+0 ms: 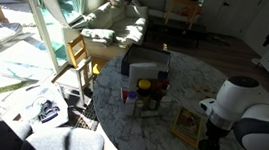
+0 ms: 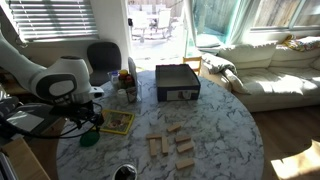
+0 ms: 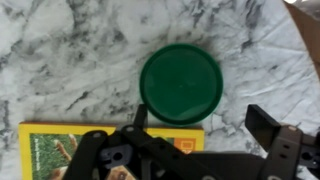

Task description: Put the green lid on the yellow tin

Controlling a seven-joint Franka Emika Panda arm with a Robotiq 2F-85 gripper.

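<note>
Gripper (image 3: 200,112): spread wide, holding nothing, fingers (image 3: 265,125) pointing down at the table (image 3: 60,60). In the wrist view the green lid (image 3: 181,85) lies flat on the marble top, just ahead of the fingertips. One finger stands close to its rim, and whether they touch cannot be told; the opposite finger is clear of it. A yellow card (image 3: 50,150) lies flat under the gripper body, its long edge just beside the lid. In an exterior view the lid (image 2: 88,139) shows as a dark green disc near the table edge on the arm's side, with the gripper directly over it and the card (image 2: 118,122) beside it toward the table's middle. The arm (image 2: 60,78) reaches in over that same edge. A dark box (image 2: 177,82) sits toward the edge farthest from that camera, well apart from the lid. Small containers (image 2: 128,86) stand just beside the box. Wooden blocks (image 2: 172,148) lie scattered toward the edge nearest that camera. A small round item (image 2: 125,172) sits at that near edge, too blurred to identify.
</note>
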